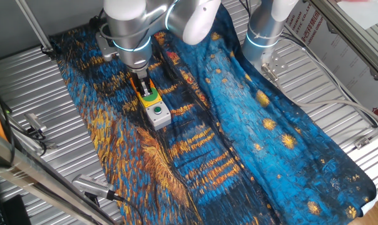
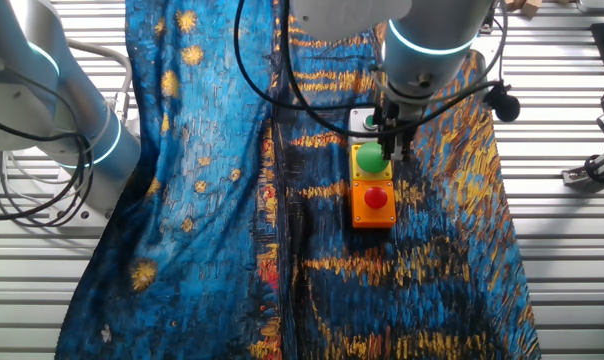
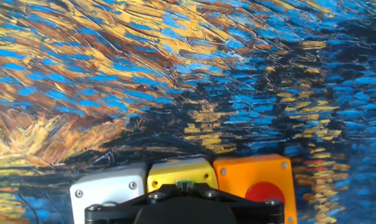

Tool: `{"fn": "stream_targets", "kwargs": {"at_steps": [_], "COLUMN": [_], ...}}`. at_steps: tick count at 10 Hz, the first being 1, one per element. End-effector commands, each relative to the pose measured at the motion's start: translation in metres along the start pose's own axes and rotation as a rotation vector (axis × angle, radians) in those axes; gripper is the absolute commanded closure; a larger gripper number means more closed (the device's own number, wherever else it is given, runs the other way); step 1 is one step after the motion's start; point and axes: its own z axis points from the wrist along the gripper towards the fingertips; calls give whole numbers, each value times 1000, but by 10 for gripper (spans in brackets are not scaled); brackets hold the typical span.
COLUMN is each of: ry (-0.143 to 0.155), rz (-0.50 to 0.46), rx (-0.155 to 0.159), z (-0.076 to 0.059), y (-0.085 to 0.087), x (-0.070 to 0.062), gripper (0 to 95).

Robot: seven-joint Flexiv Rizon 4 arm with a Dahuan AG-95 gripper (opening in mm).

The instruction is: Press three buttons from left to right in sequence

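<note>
Three button boxes stand in a row on the painted cloth. In the other fixed view the orange box with the red cap [image 2: 374,200] is nearest, the yellow box with the large green cap [image 2: 368,160] is in the middle, and the grey-white box [image 2: 361,120] is farthest. My gripper [image 2: 393,150] points down, fingers together, with its tips at the large green cap. In the hand view my gripper [image 3: 187,188] covers most of that cap; only a green sliver [image 3: 184,182] shows. The yellow box [image 3: 175,173] sits between the grey-white box [image 3: 110,186] and the orange box [image 3: 253,177].
The blue and orange cloth [image 1: 239,125] covers the ribbed metal table [image 1: 39,94]. A second arm's base [image 1: 264,31] stands at the back. Metal tools [image 1: 32,131] lie at the table's left edge, and a clamp [image 2: 594,170] lies at the right of the other fixed view.
</note>
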Motion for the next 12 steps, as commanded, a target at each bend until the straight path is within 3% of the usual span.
{"fn": "stream_targets", "kwargs": {"at_steps": [1,2,3,4,5,9,10,12], "ry": [-31,-116,-62,-31,-27,12,15,11], "rz": [6,2,3,16,-8,-9,3,4], "rx": [7,5,12,-8,25,7,-12,-5], "z": [19,24,26,21,16,-23,-30,-34], "y": [1,3,3,2,1,-2,0,6], "x": [1,1,1,0,-1,-3,-4,-4], "gripper": [950,950,950,950,950,950,950,950]}}
